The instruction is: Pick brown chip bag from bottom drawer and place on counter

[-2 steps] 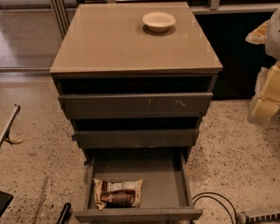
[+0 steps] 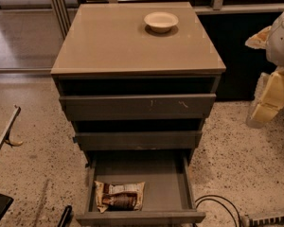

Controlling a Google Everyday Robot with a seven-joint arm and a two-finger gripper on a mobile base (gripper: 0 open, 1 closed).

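Hand (image 2: pixel 266 102): at the right edge, beside the cabinet, level with the upper drawers; open.
Brown chip bag (image 2: pixel 119 196): lies flat, front-left inside the bottom drawer (image 2: pixel 173 186), well apart from the hand.
Bottom drawer: pulled open.
Worktop (image 2: pixel 109 44): white bowl (image 2: pixel 161 21) near back right.

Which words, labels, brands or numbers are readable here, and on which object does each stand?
None can be read.
brown chip bag in the bottom drawer: printing too blurred to read.
counter, white bowl, gripper at the right edge: no text visible.
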